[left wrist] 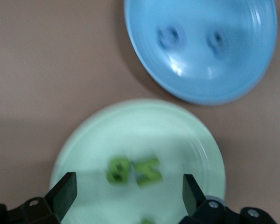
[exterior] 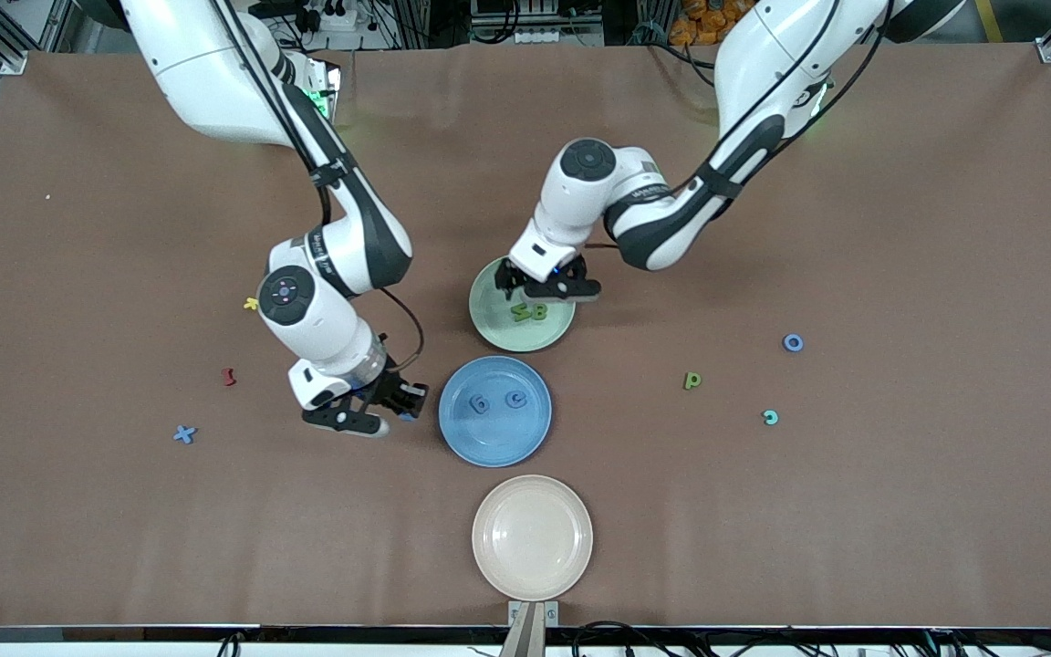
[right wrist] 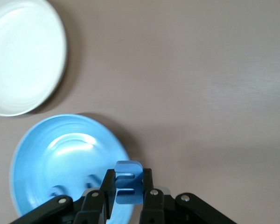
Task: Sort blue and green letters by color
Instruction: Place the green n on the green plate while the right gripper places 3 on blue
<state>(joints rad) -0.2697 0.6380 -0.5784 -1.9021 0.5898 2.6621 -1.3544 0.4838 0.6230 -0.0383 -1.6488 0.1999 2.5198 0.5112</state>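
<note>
Right gripper (right wrist: 129, 193), clamped on what looks like a blue letter (right wrist: 128, 179), should release it squarely over the blue plate (exterior: 466, 438); the left gripper (left wrist: 126, 193) hangs open-jawed above the green plate (exterior: 487, 321) mid-table.

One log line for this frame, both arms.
right gripper: shut on blue letter, beside blue plate | left gripper: open over green plate

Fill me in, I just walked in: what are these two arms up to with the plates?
They are sorting small letters by color. The right gripper holds a blue letter beside the blue plate, which already has two blue letters. The left gripper hangs open over the green plate, where green letters lie. A blue X and a green p are on the table.
</note>
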